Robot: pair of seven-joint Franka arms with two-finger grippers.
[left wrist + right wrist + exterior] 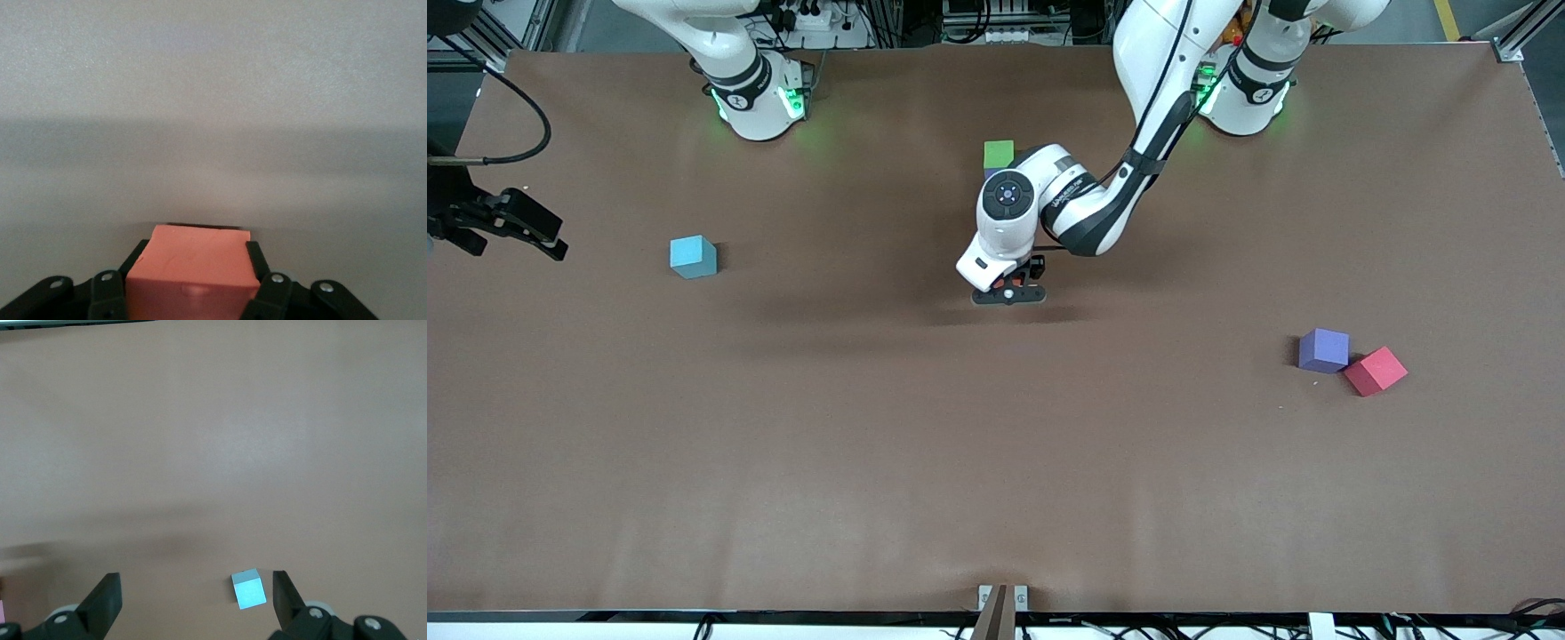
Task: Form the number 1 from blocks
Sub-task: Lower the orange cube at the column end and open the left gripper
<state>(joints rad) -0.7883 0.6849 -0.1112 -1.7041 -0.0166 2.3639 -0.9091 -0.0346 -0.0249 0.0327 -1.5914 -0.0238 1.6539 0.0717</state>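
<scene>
1. Your right gripper [511, 227] waits with its jaws wide open and empty, over the table's edge at the right arm's end. The light blue cube [693, 256] sits near it; don't grab that one by mistake

2. Your left gripper [1009, 292] is squeezed shut on an orange block [192, 273], over the middle of the table [871, 427]. The green block [999, 154] sits closer to the robots' edge. Let go crooked or too high and the line bends

3. The purple block [1323, 349] touches the red cube [1376, 371] near the left arm's end. Grabbing it may bump the red one

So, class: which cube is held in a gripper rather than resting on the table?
The orange cube, clamped in the left gripper; the other cubes in view sit free on the table.
</scene>
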